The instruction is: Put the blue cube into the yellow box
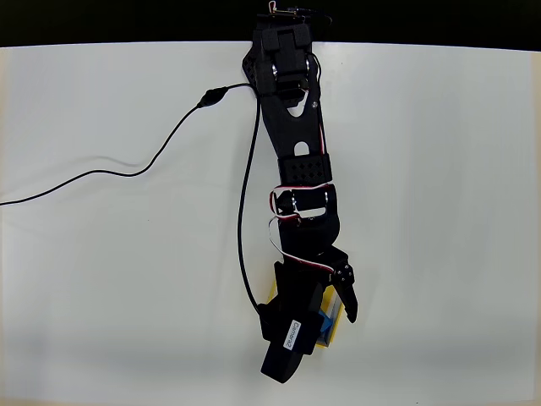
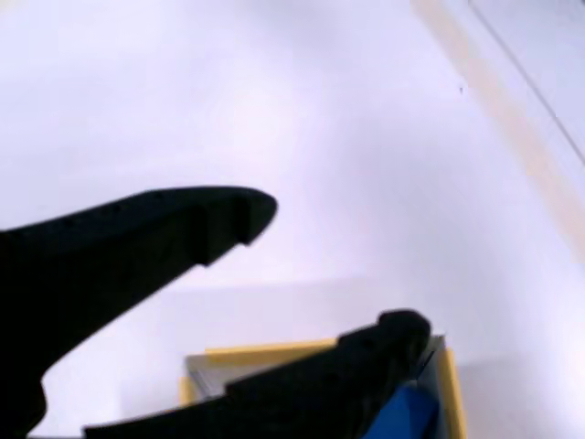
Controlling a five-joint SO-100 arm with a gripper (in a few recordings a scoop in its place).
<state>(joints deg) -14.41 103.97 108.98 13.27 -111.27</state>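
Closest to the wrist camera, the two black plastic fingers of the gripper (image 2: pixel 324 274) stand spread apart with nothing between them. Just past the lower finger sits the square open-topped yellow box (image 2: pixel 450 384), and a corner of the small bright-blue cube (image 2: pixel 402 416) peeks out inside its walls, below the finger's tip. From above, the black arm hangs over the box (image 1: pixel 272 292) on the white table (image 1: pixel 439 211), with a sliver of the cube (image 1: pixel 328 322) showing beside the gripper (image 1: pixel 334 304). I'd say the cube is already in the box, so the gripper need only lift away.
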